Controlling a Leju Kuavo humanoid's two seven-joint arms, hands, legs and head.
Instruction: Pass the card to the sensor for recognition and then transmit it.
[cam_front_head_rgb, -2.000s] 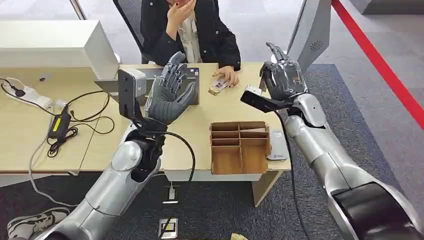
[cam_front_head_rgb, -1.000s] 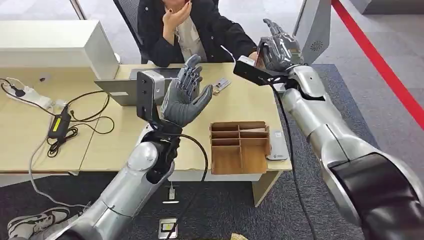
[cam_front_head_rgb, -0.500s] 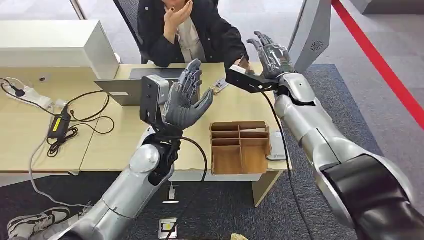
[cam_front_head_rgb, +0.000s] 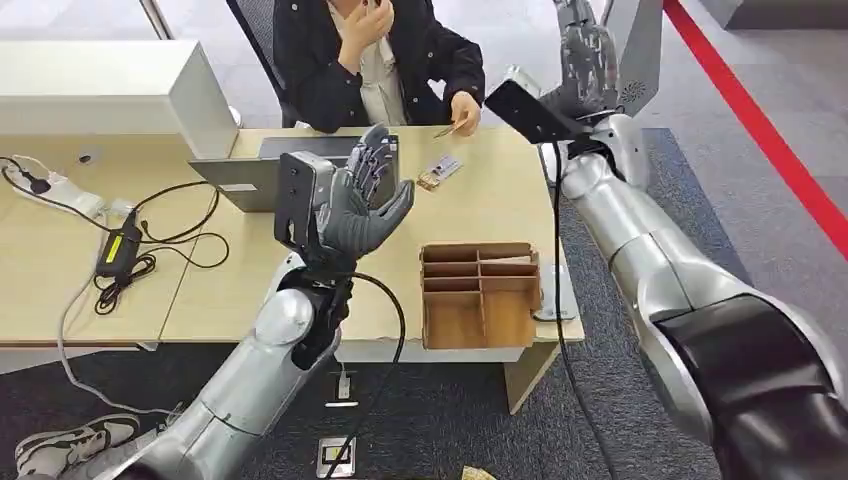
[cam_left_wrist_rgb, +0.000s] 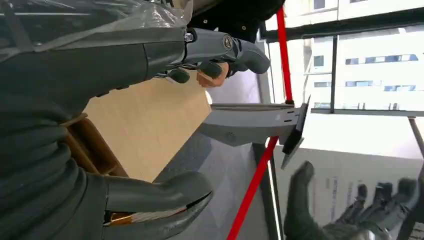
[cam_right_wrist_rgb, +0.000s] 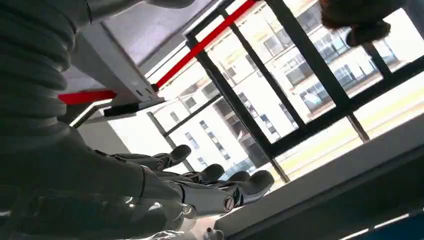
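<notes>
A person across the table pinches a small card (cam_front_head_rgb: 447, 129) in one hand (cam_front_head_rgb: 465, 105). Another card (cam_front_head_rgb: 441, 170) lies flat on the wooden table (cam_front_head_rgb: 250, 290) in front of them. My right hand (cam_front_head_rgb: 585, 48) is raised high beside the grey sensor stand (cam_front_head_rgb: 632, 60), its fingers stretched out and holding nothing; the right wrist view shows the same straight fingers (cam_right_wrist_rgb: 220, 192). My left hand (cam_front_head_rgb: 362, 205) hovers over the table's middle, palm up, fingers apart and empty. In the left wrist view its thumb (cam_left_wrist_rgb: 155, 197) and fingers (cam_left_wrist_rgb: 220, 47) stand wide apart.
A brown divided box (cam_front_head_rgb: 480, 295) stands at the table's near right edge, with a flat grey device (cam_front_head_rgb: 556, 290) beside it. A laptop (cam_front_head_rgb: 245, 178), a white machine (cam_front_head_rgb: 110, 90) and a power adapter with cables (cam_front_head_rgb: 120, 250) occupy the left. A red floor line (cam_front_head_rgb: 770, 130) runs at right.
My right hand has risen from beside the person's hand over the table up to the grey stand. The person now holds a card. My left hand has dipped slightly.
</notes>
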